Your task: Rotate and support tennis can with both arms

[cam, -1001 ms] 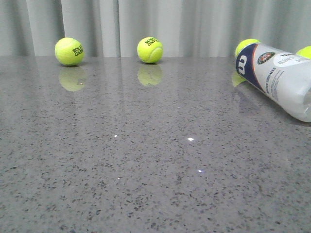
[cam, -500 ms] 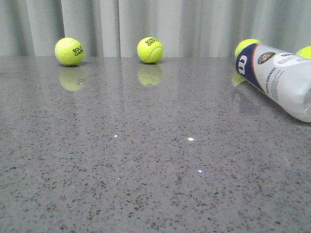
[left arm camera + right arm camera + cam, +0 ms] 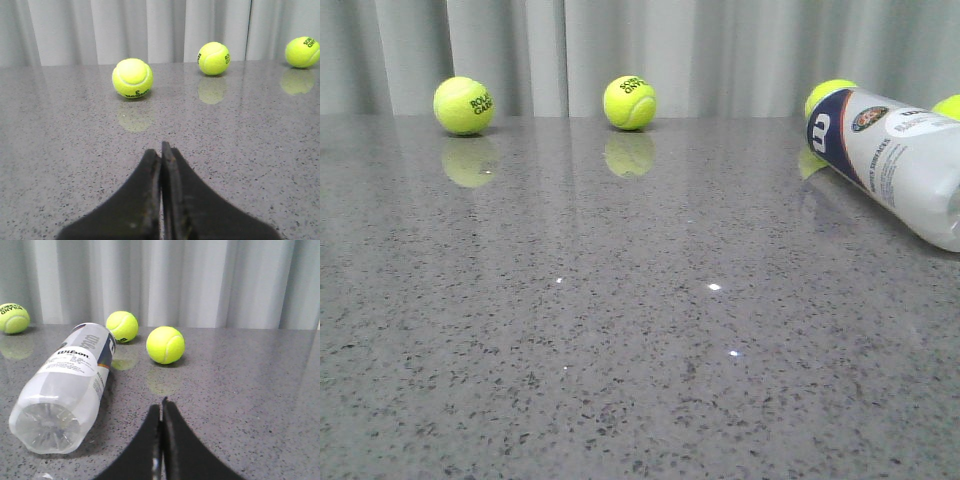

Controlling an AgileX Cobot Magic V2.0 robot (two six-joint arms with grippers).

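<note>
The tennis can [image 3: 900,165] lies on its side at the table's right edge, its navy W end toward the back. It also shows in the right wrist view [image 3: 67,385], with its clear base end nearest the camera. My right gripper [image 3: 160,407] is shut and empty, low over the table, with the can beside it and apart from it. My left gripper [image 3: 161,150] is shut and empty over bare table, facing a tennis ball [image 3: 132,78]. Neither gripper shows in the front view.
Tennis balls sit at the back of the grey speckled table [image 3: 620,330]: one at the left [image 3: 463,105], one in the middle [image 3: 629,102], and two behind the can [image 3: 828,93] [image 3: 948,106]. A pale curtain hangs behind the table's far edge.
</note>
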